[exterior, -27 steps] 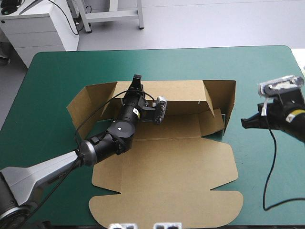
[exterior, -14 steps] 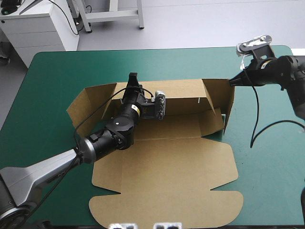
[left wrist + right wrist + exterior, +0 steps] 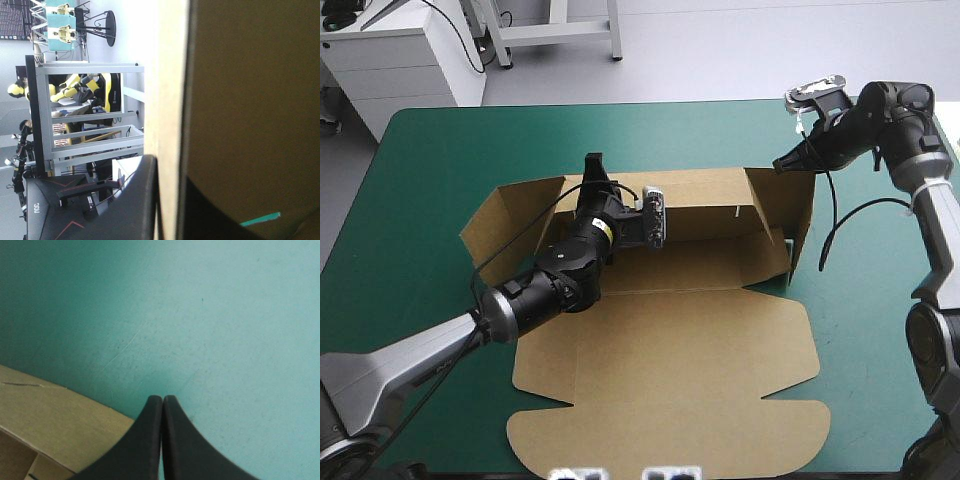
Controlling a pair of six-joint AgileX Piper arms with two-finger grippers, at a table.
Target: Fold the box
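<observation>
Pinching upright wall [image 3: 705,205] of brown box [image 3: 700,330], left jaws, matte teal-green cover [image 3: 450,160].

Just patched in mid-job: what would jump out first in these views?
The brown box dominates: a cut sheet mid-table, lid flat toward the near edge, far and right walls raised. The left claw is shut on the far wall's top edge; the right claw, shut and empty, sits at the box's far right corner above the teal-green cover.
</observation>
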